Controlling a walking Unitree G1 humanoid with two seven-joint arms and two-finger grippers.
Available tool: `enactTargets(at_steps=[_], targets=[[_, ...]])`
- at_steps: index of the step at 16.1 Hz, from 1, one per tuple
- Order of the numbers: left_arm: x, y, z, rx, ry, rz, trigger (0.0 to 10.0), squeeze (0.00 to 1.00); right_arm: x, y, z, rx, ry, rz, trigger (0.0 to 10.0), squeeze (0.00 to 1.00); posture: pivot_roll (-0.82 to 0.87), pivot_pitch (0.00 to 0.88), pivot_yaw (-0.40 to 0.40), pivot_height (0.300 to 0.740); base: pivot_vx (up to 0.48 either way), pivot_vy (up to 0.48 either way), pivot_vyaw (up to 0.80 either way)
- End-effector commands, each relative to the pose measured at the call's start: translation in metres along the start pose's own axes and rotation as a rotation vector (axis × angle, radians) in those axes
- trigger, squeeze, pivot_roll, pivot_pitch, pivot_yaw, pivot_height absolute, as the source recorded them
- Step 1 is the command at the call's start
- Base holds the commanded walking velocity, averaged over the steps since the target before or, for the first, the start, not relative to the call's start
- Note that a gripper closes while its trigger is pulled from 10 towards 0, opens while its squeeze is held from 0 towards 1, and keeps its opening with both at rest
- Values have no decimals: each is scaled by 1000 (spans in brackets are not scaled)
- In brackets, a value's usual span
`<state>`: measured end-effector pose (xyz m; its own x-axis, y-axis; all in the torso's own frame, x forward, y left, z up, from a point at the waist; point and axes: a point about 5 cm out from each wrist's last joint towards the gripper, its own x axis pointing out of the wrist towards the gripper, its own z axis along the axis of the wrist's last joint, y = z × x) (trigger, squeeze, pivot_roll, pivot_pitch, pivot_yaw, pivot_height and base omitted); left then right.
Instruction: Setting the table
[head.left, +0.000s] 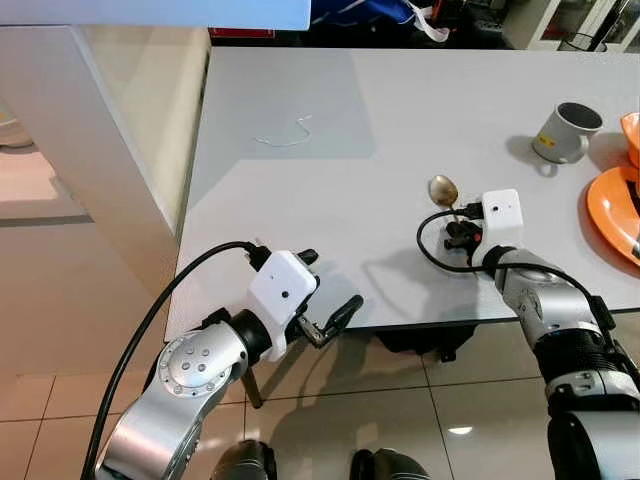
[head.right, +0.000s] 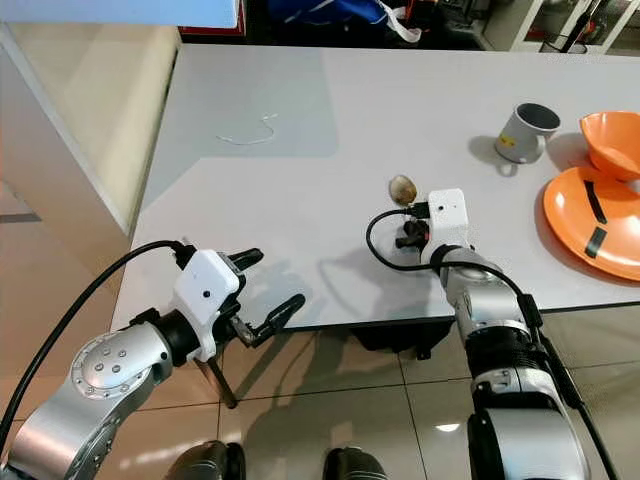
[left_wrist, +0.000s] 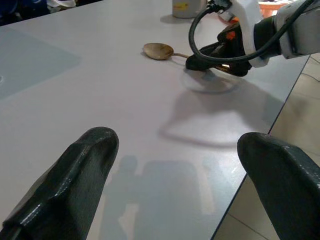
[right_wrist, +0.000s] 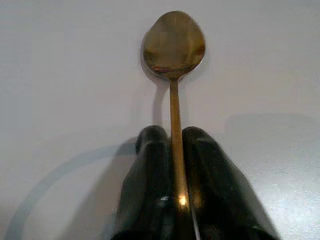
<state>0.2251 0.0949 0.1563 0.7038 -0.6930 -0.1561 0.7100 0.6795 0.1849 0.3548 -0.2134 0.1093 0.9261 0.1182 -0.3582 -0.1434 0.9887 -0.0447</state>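
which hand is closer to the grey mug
Right. The right hand is shut on the spoon mid-table, short of the grey mug; the left hand hovers open at the table's near edge.

Our head eyes look down on the table (head.left: 400, 120); each wrist camera skims it closely, both sharing the spoon (right_wrist: 173, 50).

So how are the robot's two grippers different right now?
The right gripper is shut on the spoon, pinching its handle over the table; the left gripper is open and holds nothing. The right gripper is further in over the table, while the left gripper hovers at the table's near edge. Both have two long black fingers and a white camera box on the wrist.
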Motion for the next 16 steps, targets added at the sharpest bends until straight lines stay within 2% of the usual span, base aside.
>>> enactTargets(at_steps=[1, 6, 8, 9, 10, 12, 13, 14, 15, 16], targets=[[-2, -2, 4, 4, -16, -15, 10000, 0, -1, -7, -6, 23, 32, -19, 10000, 1000, 141, 147, -35, 740, 0, 0, 0], [1, 2, 5, 7, -19, -17, 10000, 0, 0, -8, -3, 23, 17, -22, 10000, 1000, 138, 128, -25, 740, 0, 0, 0], [2, 5, 6, 17, -28, 7, 10000, 0, -6, -11, 12, -23, -52, -35, 10000, 0, 139, 113, -31, 740, 0, 0, 0], [2, 9, 5, 25, -25, 43, 10000, 0, -12, -12, 23, -26, -95, -32, 10000, 0, 140, 101, -34, 740, 0, 0, 0], [1, 17, 7, 21, -48, 130, 10000, 0, -29, -11, 40, -24, -168, -14, 10000, 0, 133, 86, -33, 740, 0, 0, 0], [-8, 19, 10, 3, -90, 145, 10000, 0, -54, -4, 55, -33, -258, 0, 10000, 0, 126, 68, -34, 740, 0, 0, 0], [-13, 18, 9, 2, -90, 138, 10000, 0, -68, 4, 61, -11, -316, 21, 10000, 0, 119, 56, -34, 740, 0, 0, 0], [-18, 20, 6, -10, -89, 151, 10000, 0, -81, 22, 61, 37, -389, 71, 10000, 0, 112, 41, -32, 740, 0, 480, 0], [-21, 22, 5, -11, -86, 161, 10000, 0, -88, 32, 61, 64, -427, 101, 10000, 0, 112, 39, -31, 740, 0, 480, 0], [-23, 24, 3, -9, -76, 194, 10000, 0, -95, 47, 51, 151, -462, 138, 10000, 0, 114, 28, -31, 740, 0, 480, 0]])
